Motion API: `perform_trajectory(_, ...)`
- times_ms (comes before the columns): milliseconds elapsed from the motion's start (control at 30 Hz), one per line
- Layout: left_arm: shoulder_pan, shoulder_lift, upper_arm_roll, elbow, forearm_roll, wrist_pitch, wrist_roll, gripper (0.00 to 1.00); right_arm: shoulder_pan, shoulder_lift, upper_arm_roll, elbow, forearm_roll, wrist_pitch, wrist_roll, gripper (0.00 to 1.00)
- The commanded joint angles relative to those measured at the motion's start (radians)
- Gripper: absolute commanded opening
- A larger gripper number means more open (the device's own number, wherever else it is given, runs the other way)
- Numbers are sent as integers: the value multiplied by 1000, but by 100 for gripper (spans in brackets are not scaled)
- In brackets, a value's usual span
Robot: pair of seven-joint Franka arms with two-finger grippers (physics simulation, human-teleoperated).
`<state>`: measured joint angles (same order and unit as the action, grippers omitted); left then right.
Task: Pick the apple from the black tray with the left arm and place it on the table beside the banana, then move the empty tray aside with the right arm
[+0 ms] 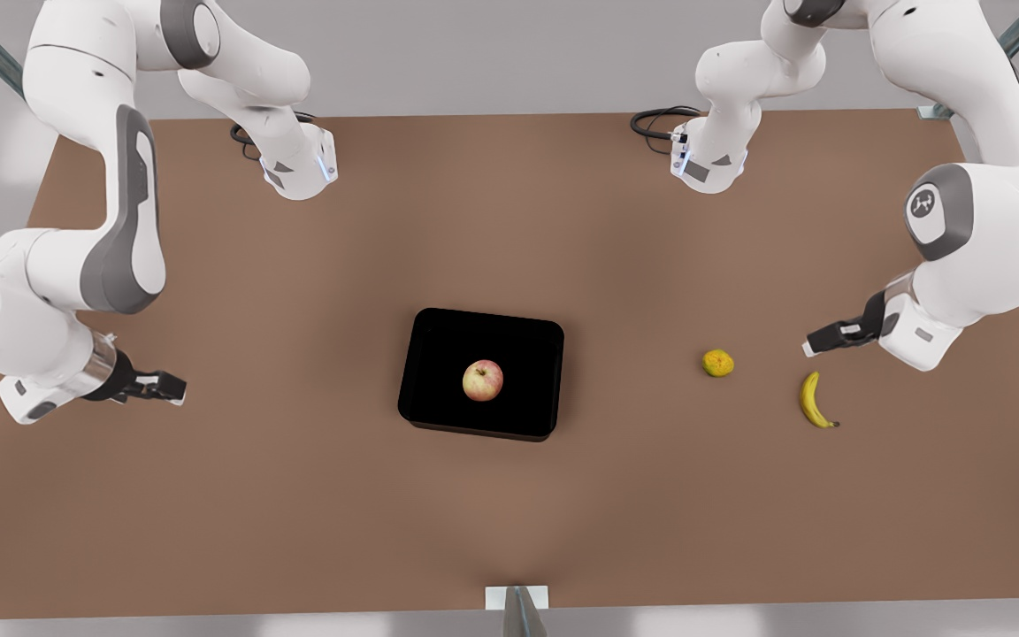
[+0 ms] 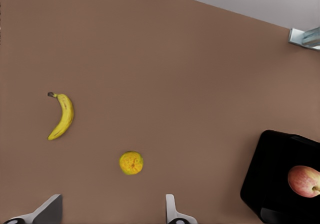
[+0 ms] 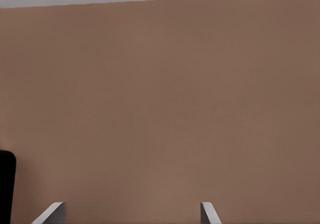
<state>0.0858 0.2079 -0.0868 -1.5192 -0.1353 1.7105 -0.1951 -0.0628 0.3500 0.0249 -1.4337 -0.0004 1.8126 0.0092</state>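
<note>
You've got the apple [image 1: 482, 380] sitting mid-tray [image 1: 439, 336], untouched. Your left gripper [image 1: 815, 343] hangs spread wide and empty at the front view's right, near the banana [image 1: 815, 401], handy for the drop-off. Your right gripper [image 1: 175, 387] waits, fingers parted, empty, well left of the tray.

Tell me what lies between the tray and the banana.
In the front view, a small bumpy yellow-orange fruit sits on the table between the tray and the banana, nearer the banana. The rest is bare tabletop.
</note>
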Motion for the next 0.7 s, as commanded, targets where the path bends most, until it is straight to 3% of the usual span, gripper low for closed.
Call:
perform_trajectory(0, 0, -1, -1, 1, 3, 40, -104, 100, 1, 3, 4, 1, -1, 30, 6, 100)
perform_trajectory(133, -87, 82, -7, -1, 20, 146, -104, 100, 0, 36, 7, 4, -1, 71, -8, 100)
perform_trajectory(267, -489, 151, -8, 143, 128, 156, -458, 100, 0, 182, 7, 96, -4, 116, -8, 100)
perform_trajectory(333, -653, 202, -8, 152, 174, 179, -621, 100, 1, 179, 7, 101, -3, 114, -1, 100)
perform_trajectory(400, -719, 310, -7, 212, 178, 291, -877, 100, 8, 147, 9, 105, -3, 68, 0, 100)
perform_trajectory(500, -759, 389, -8, 241, 177, 281, -893, 100, 5, 90, 15, 110, 2, -30, 0, 100)
perform_trajectory(600, -827, 476, -4, 258, 315, 285, -946, 100, 6, 90, 27, 113, 2, -32, 2, 100)
perform_trajectory(667, -859, 557, -1, 347, 342, 287, -977, 100, 6, 92, 27, 113, 2, -32, 2, 100)
